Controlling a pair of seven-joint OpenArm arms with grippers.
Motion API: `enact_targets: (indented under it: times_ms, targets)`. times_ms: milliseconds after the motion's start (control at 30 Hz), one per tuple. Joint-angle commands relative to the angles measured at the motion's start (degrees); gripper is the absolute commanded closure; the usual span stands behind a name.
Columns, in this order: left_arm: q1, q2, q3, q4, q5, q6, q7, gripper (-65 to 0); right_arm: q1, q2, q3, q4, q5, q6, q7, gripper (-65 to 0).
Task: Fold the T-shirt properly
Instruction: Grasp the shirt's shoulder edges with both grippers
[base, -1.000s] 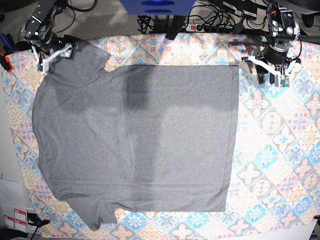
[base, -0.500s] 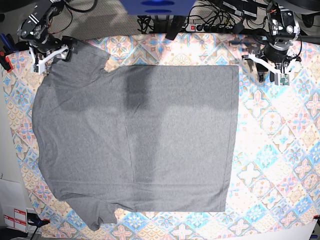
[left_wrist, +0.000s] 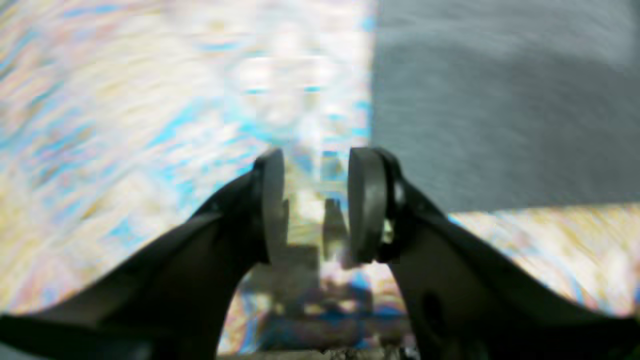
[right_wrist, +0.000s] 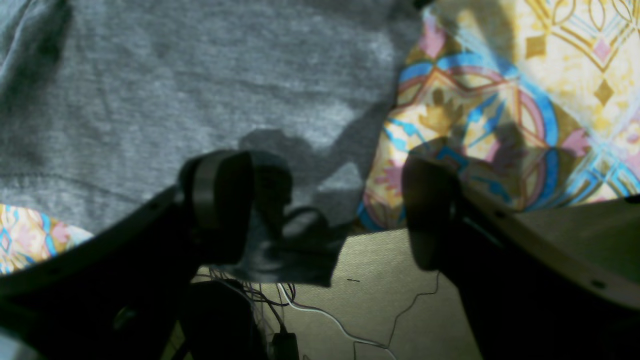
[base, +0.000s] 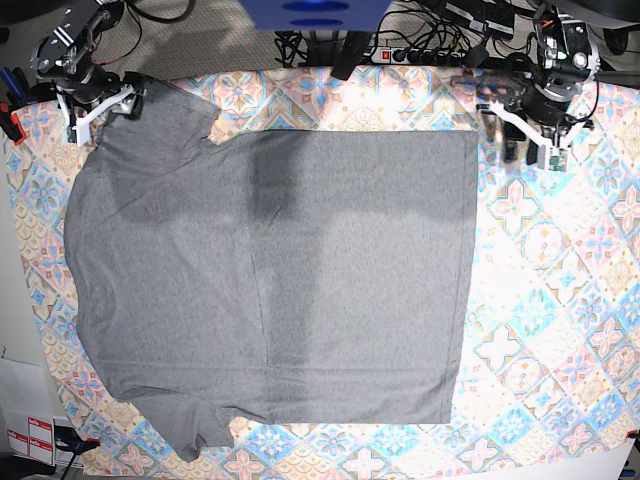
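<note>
At table's far corners, one hand low at T-shirt's edge, the other beside the shirt: right hand (base: 98, 103) wide open, left hand (base: 530, 150) part-open, empty

Both arms are near the table's far edge

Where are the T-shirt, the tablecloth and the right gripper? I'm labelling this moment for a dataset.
T-shirt (base: 300, 280): base view, middle of the flat grey body.
Tablecloth (base: 560, 300): base view, bare patterned area beside the shirt's straight edge.
Right gripper (right_wrist: 325, 210): right wrist view, midway between its open fingertips.
</note>
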Motion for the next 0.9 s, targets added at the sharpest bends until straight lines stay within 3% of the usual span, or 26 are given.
enact_targets:
  times_ms: [0,200,300,533,867]
  targets:
    - [-0.6,-0.5,-0.4,-0.2,-0.2,-0.7,-0.9,-20.9,-0.5,-0.1,0.0,-0.2,-0.7,0.1,-2.2,-45.3]
    - [-1.2,0.7,-5.2,-6.2,-4.5,-7.4,-0.9,-20.9,-0.8,-0.1,0.0,-0.2,-0.7,0.1,-2.2,-45.3]
    - [-2.3,0.8,-8.2,-10.4,-8.6,-13.0,-0.8,-20.9,-1.6,-0.1,-0.1,0.0,-0.7,0.1,-2.2,-45.3]
    - [-9.4,0.7,-8.5,-19.3,-9.0,-22.9,6.6,-20.9,-1.5,-0.1,1.1,-0.3,-0.8,0.1,-2.2,-45.3]
    - [-13.9,0.2,-8.2,-27.3,-8.9,-23.4,6.3,-20.9,-2.2,-0.1,2.3,-0.3,-1.0,0.1,-2.2,-45.3]
